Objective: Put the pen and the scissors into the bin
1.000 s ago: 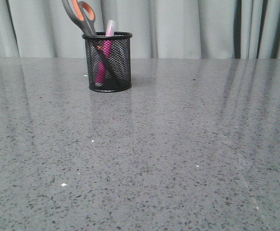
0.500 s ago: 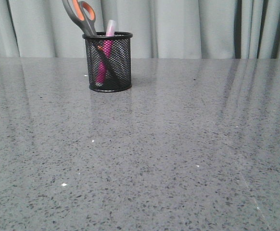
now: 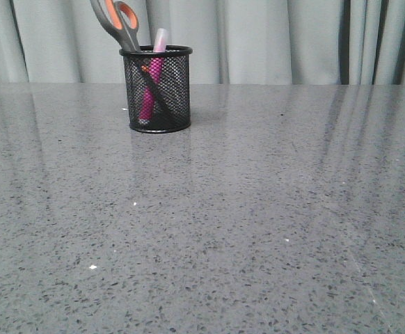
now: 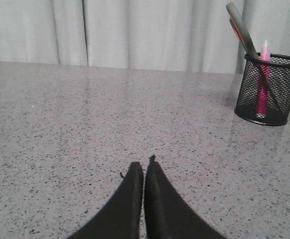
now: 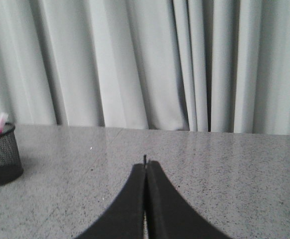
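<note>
The black mesh bin stands upright at the table's far left, near the curtain. Inside it the pink pen stands with its whitish cap poking above the rim. The scissors lean in the bin blades down, their grey and orange handles sticking out up and to the left. In the left wrist view the bin, pen and scissors show well ahead of my left gripper, which is shut and empty. My right gripper is shut and empty too, far from the bin. Neither arm shows in the front view.
The grey speckled table stretches wide around the bin. A pale pleated curtain hangs along its far edge.
</note>
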Controlling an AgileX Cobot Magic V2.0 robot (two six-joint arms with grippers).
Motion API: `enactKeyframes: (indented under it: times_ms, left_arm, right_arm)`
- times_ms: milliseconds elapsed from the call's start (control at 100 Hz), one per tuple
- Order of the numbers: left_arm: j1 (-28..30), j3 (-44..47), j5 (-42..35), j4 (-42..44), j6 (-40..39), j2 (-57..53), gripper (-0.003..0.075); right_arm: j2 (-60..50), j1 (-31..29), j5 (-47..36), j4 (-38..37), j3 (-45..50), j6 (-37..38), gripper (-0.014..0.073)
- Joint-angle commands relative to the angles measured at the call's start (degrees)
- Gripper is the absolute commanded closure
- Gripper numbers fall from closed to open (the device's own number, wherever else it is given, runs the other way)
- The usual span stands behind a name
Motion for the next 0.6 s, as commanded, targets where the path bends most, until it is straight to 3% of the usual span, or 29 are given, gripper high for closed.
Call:
enactKeyframes:
  times_ms: [0,210,430,590]
  left_arm:
    - [0.07,1.33,-4.55,-0.47,-0.47,-1.64,0.0742]
    - [0.07,1.33,-4.55,-0.47,-0.47,-1.64,0.0742]
    - [0.07,1.33,-4.55,-0.47,-0.47,-1.64,0.0742]
    - [0.07,1.33,-4.55,-0.47,-0.47,-1.64,0.0741]
  right_arm:
    - [3.91,0.85,2.99,-1.54,-2.9,-1.79,0.0669]
    - [8.95,1.33,12.17,-1.54,-6.02,-1.79,0.0669]
    - [14.16,1.33,28.61,-1.54,-7.37,-1.79,0.0669]
    - [17.06,1.33,31.01,-1.54,-7.37,-1.79,0.0669]
